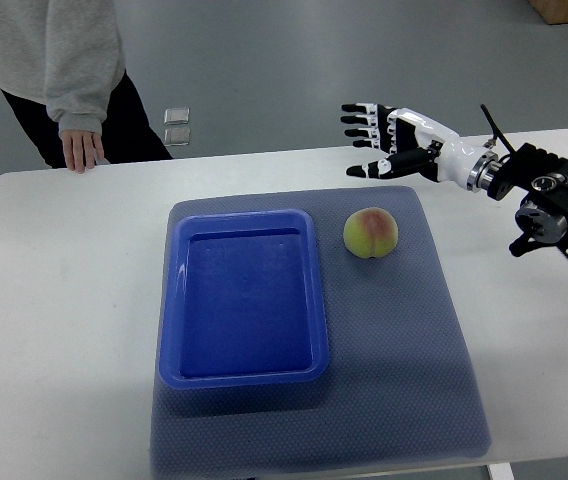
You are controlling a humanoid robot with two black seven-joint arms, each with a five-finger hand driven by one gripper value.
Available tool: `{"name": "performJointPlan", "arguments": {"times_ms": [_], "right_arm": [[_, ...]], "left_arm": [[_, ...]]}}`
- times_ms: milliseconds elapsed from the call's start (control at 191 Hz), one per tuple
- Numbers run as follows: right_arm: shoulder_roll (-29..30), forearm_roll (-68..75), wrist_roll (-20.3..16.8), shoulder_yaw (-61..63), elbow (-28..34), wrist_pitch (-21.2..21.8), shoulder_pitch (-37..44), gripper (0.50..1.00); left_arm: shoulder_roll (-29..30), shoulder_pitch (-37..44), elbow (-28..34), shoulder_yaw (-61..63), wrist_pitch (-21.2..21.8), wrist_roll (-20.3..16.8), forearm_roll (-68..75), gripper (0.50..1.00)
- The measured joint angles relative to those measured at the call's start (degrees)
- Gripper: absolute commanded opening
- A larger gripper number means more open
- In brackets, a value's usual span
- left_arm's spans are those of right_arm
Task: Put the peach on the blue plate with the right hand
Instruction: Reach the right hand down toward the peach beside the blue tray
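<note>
A yellow-pink peach (370,233) lies on the grey-blue mat (404,350), just right of the blue rectangular plate (245,377), which holds nothing. My right hand (372,137) comes in from the right edge and hovers over the table's far side, above and beyond the peach. Its fingers are spread and hold nothing. The left arm does not show.
A person in a grey sweatshirt stands at the far left corner, one hand (83,150) at the table's edge. The white table (54,300) carries the mat. Two small square floor plates (176,125) lie beyond the table.
</note>
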Motion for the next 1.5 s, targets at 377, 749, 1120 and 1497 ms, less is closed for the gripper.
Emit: {"name": "performJointPlan", "arguments": {"times_ms": [377,749,1120,1497], "right_arm": [[-4.90,-16.84,-4.99,-24.15,2.51,1.34,12.58,0.930],[-2.77,-16.88,-6.39,-24.42,1.59,-5.18,8.98,0.924],[-1.93,-16.81,-6.07,-24.62,1.00,-8.06,7.22,0.799],[-2.90,-15.39,-6.18,-23.78,3.80,-6.74,8.62,0.509]], "left_arm": [[0.00,-0.04,-0.25,0.08,-0.72,0.00,0.00,1.000],[0.00,-0.06,-0.27,0.15,-0.81,0.00,0.00,1.000],[0.00,-0.07,-0.36,0.20,-0.90,0.00,0.01,1.000],[0.00,-0.06,-0.28,0.15,-0.90,0.01,0.01,1.000]]}}
